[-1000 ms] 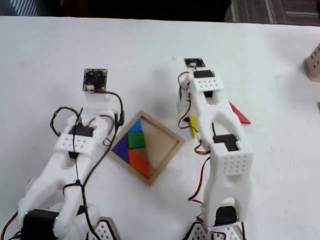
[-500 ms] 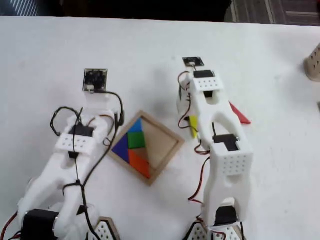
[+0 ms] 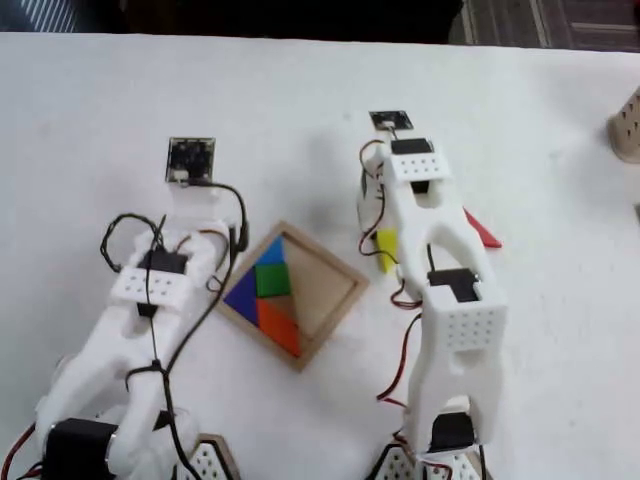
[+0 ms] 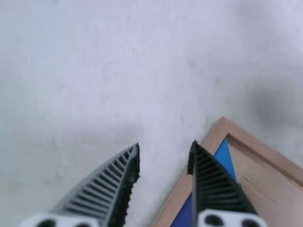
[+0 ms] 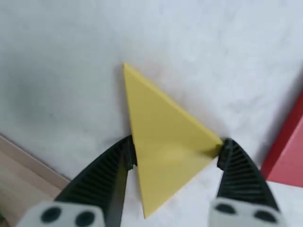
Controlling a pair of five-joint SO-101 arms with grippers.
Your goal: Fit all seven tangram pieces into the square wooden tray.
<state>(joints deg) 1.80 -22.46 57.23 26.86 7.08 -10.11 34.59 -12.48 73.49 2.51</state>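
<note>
The left pincer point(image 4: 165, 144) hangs over the white bench point(image 4: 118, 71) with its two dark serrated fingers point(image 4: 111, 182) apart. One finger overlaps the rim of the square wooden tray point(image 4: 255, 145) near its corner. A blue piece point(image 4: 222, 158) lies inside against that rim

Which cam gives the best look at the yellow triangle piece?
Right wrist view: the yellow triangular tangram piece lies almost whole and close up between the fingers of the right gripper. High view catches a sliver of it beside that arm. Left wrist view faces a corner of the square wooden tray.
</note>
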